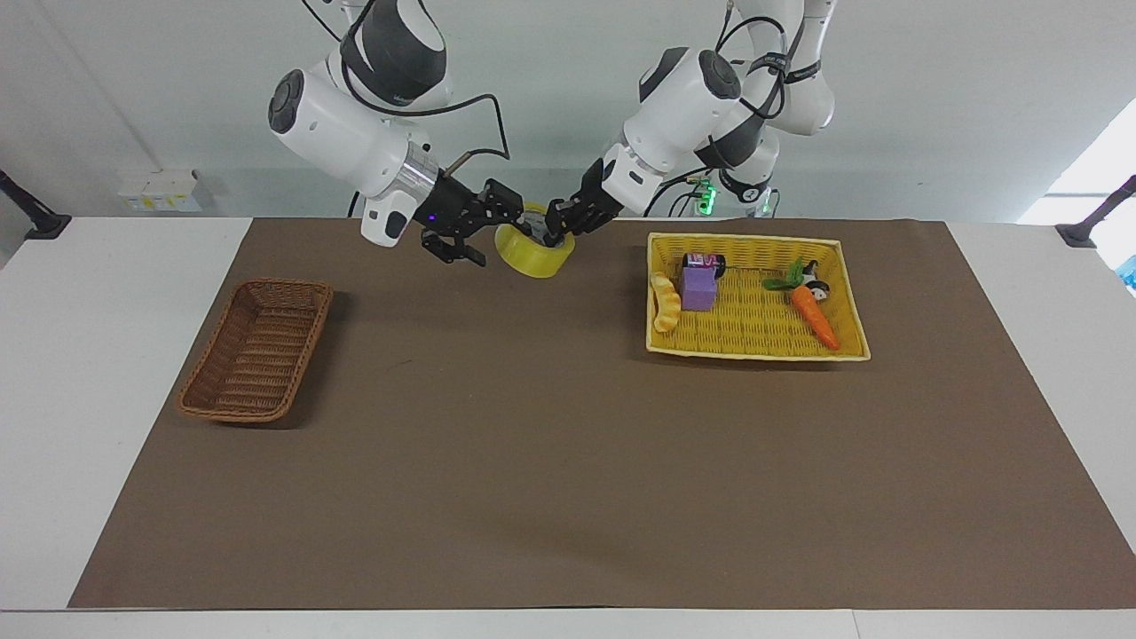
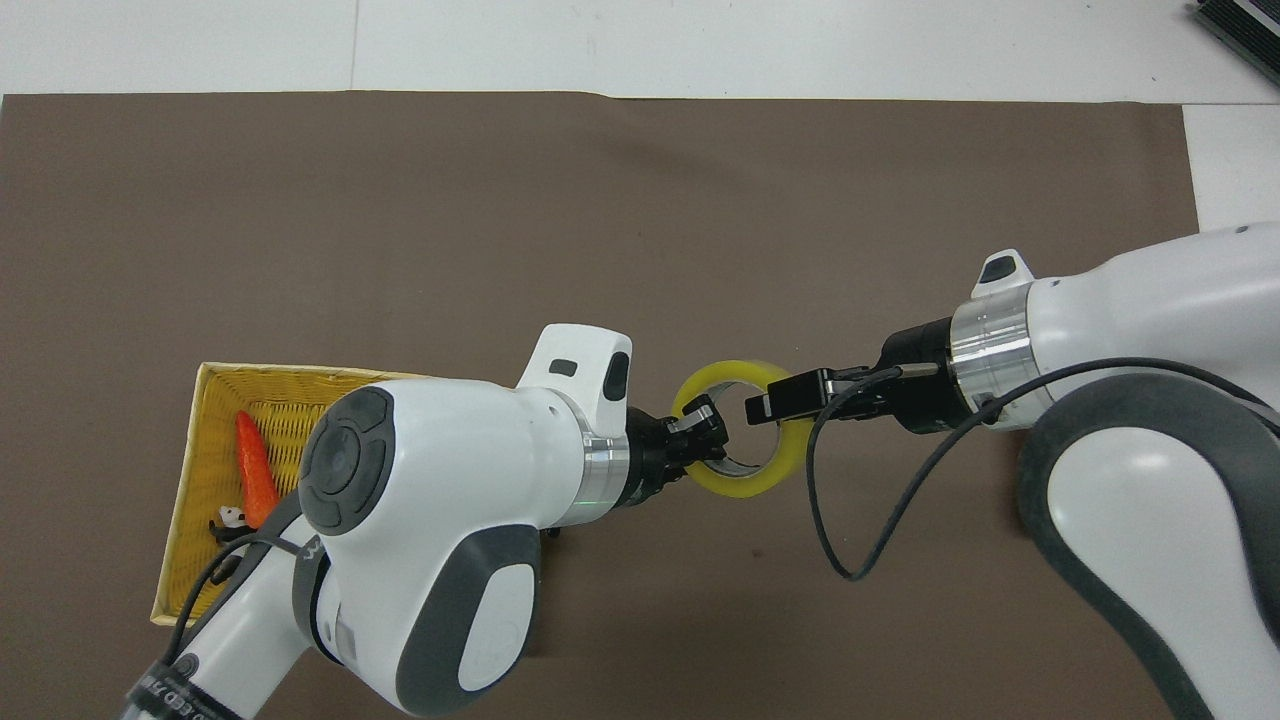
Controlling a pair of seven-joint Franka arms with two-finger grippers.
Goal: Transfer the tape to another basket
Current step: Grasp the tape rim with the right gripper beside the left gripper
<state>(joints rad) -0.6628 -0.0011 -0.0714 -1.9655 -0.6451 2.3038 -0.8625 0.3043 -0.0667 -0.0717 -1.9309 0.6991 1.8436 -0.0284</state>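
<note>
The tape (image 1: 533, 252) is out of the yellow basket (image 1: 848, 293) and hangs in the air over the brown mat (image 1: 568, 461), held up between the two arms. The left tool (image 1: 561, 228) is clamped on the tape's wall, one finger inside the ring. The right tool (image 1: 499, 232) has its fingers apart around the ring's other side, seemingly not yet gripping. The handover looks about to happen. Left to do: the right tool must grip, the left let go, and the tape must be carried to the brown basket (image 1: 257, 350), which stands empty, well apart at the right arm's end of the surface.
</note>
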